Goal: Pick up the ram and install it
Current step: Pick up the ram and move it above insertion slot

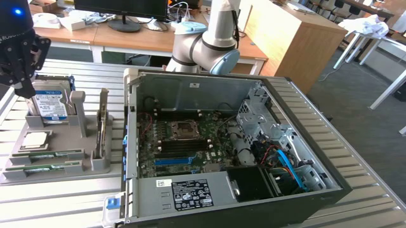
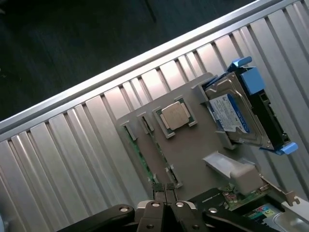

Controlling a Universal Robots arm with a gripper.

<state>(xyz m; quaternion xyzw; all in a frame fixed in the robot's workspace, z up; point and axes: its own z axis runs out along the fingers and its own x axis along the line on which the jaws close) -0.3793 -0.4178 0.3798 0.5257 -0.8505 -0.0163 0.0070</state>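
**Ram on its holder tray, gripper above.** The ram [image 1: 47, 154] [image 2: 137, 151] lies lengthwise in a narrow cradle at one end of the grey holder tray [image 1: 57, 176] [image 2: 193, 150]. A second ram stick [image 1: 43, 166] lies in the parallel cradle just beside it. The cradles appear to hold each stick on a fixed line with its long edges exposed, which would give a pinch grip a repeatable place to take hold. Further along the tray sits the square processor chip [image 1: 35, 138] [image 2: 175, 116] in its own recess. At the tray's far end the hard drive [image 1: 51, 105] [image 2: 236, 112] stands upright between posts. An expansion card [image 1: 101, 135] stands on edge along the tray's side nearest the open computer case [image 1: 190, 90]. The motherboard [image 1: 184, 142] lies exposed inside the case. The gripper [image 1: 28, 90] [image 2: 164, 188] hangs above the hard-drive end of the tray, its fingers pressed together with nothing between them. It is raised clear of the ram and touches neither stick. Tray and case both rest on the slatted table [image 1: 63, 204].
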